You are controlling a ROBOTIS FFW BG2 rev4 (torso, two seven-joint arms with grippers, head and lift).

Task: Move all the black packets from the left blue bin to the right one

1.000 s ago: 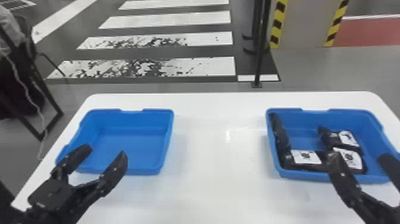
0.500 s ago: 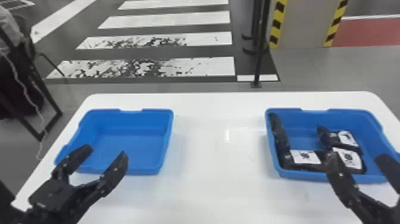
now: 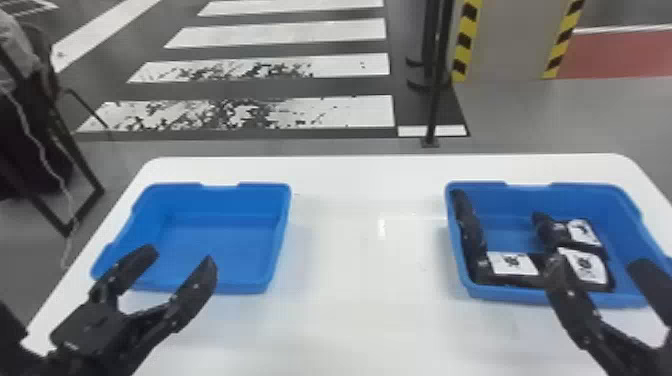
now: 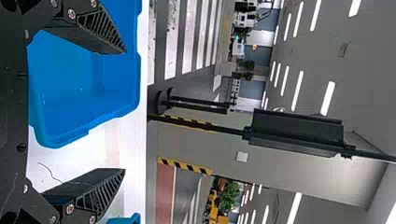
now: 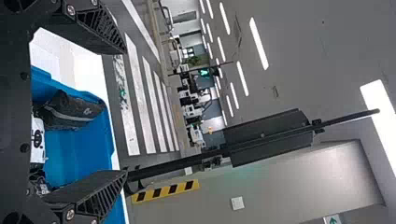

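Black packets (image 3: 512,263), white-labelled (one looks plain), are held in right blue bin (image 3: 547,298); left gripper (image 3: 180,257), right gripper (image 3: 595,264): fingers spread wide.

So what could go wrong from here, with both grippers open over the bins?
Right gripper: one finger overlaps the packets at the front of the right bin in the head view; lowering it might knock them.

Packet along that bin's left wall: a sideways bump could push it over the rim.

Left gripper: left bin looks already emptied, so another pick might just hit plastic.
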